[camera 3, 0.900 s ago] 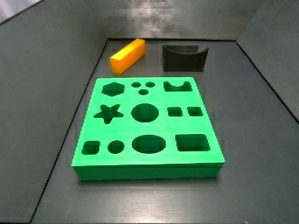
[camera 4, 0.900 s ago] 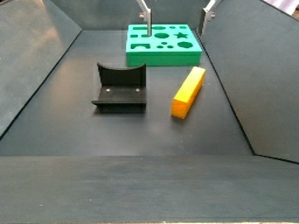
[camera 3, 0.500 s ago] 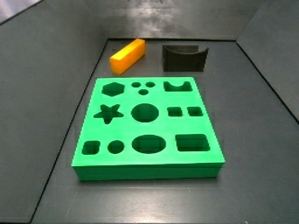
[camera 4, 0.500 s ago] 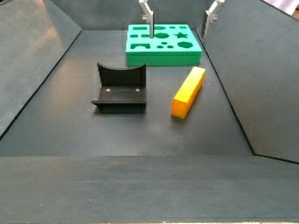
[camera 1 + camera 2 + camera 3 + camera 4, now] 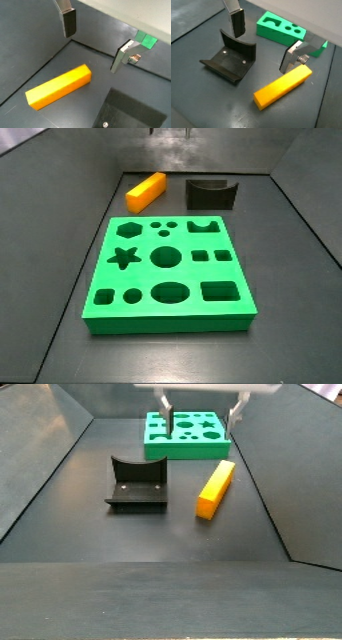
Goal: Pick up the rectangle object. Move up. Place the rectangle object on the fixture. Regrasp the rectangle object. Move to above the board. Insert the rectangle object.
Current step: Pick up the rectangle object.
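Note:
The orange-yellow rectangle object (image 5: 215,488) lies flat on the dark floor, to one side of the fixture (image 5: 136,482); it also shows in a side view (image 5: 147,190) and in both wrist views (image 5: 59,92) (image 5: 283,87). The dark fixture (image 5: 231,62) stands upright with its notch upward. The green board (image 5: 167,273) with its cut-outs lies flat (image 5: 187,434). My gripper (image 5: 202,414) hangs high above the floor, open, with nothing between its fingers (image 5: 69,22). In both wrist views the gripper (image 5: 262,52) is above bare floor between fixture and block.
Dark sloping walls enclose the floor on all sides (image 5: 54,454). A wall seam runs along the floor's edge. The fixture (image 5: 211,193) and the block lie side by side beyond the board's far edge.
The gripper has come down a little: its body now shows at the top of one side view, only its fingertips in the other. Block, fixture and board have not moved.

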Motion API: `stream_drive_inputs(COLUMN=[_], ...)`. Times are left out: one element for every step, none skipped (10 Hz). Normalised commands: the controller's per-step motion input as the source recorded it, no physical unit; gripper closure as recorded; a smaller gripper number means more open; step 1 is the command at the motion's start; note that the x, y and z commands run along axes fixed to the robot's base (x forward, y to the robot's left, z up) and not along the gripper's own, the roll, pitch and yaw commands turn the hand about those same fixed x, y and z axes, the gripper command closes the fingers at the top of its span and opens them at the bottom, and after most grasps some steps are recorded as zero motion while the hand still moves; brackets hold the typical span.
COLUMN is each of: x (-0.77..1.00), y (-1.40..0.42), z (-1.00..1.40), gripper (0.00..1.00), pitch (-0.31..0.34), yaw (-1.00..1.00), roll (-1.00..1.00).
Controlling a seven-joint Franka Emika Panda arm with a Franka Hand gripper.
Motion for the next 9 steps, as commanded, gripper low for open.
stream_drive_inputs(x=[-0.06,-0.11,-0.32,-0.41,-0.39,-0.4,-0.36,-0.14,0.0], y=[0.0,0.01,0.2,0.28,0.28,0.28,0.25,0.19,0.11], z=[-0.76,-0.75,-0.77,-0.79,-0.78,-0.78,-0.77,-0.78,-0.77], gripper=[0.0,0.0,0.0,0.0,0.0,0.0,0.0,0.0,0.0], pitch=[-0.113,-0.117,-0.124,-0.159,-0.184,-0.189,-0.197,-0.19,-0.181], yaw=[-0.75,-0.65,-0.35,-0.18,-0.13,-0.12,-0.13,-0.11,-0.09], roll=[0.12,0.12,0.12,0.1,0.09,0.09,0.08,0.09,0.1])
